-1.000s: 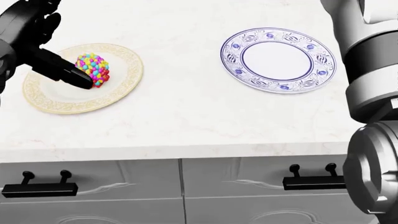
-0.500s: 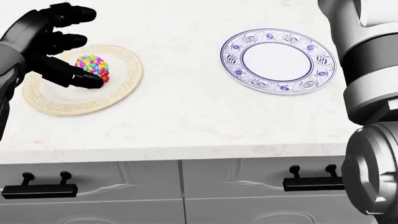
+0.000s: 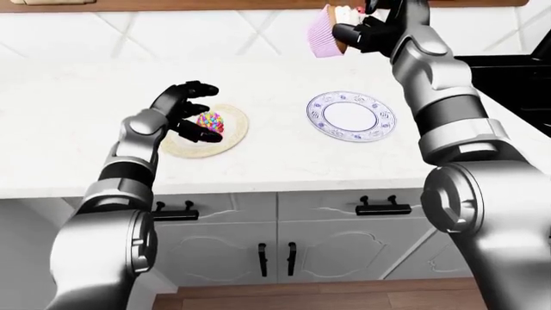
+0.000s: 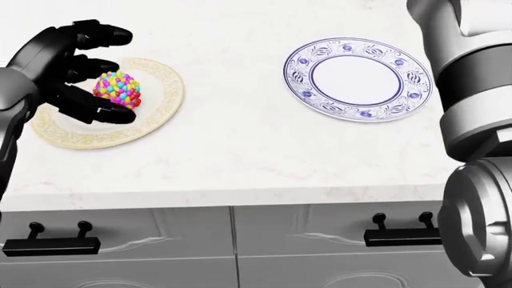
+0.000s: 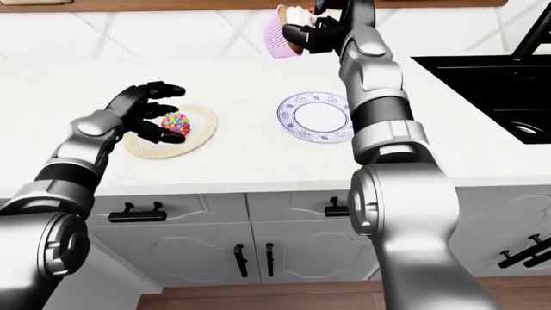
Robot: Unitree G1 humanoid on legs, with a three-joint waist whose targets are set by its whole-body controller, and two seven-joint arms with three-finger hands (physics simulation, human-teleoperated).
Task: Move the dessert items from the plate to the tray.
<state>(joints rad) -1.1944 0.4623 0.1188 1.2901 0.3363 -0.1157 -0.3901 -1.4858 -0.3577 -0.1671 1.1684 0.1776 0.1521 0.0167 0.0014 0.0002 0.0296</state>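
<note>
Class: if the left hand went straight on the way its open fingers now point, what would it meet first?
Most likely the sprinkle-covered ball on the gold-rimmed plate; the left hand is open around it, though depth is uncertain.

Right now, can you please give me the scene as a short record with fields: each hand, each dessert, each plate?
left hand: open, fingers standing about the sprinkle-covered dessert ball, not closed on it
right hand: raised high, shut on the pink cupcake
sprinkle-covered dessert ball: on the cream plate
pink cupcake: held tilted in the air
cream plate: gold-patterned rim, at the view's left
blue-patterned plate: empty, at the right
</note>
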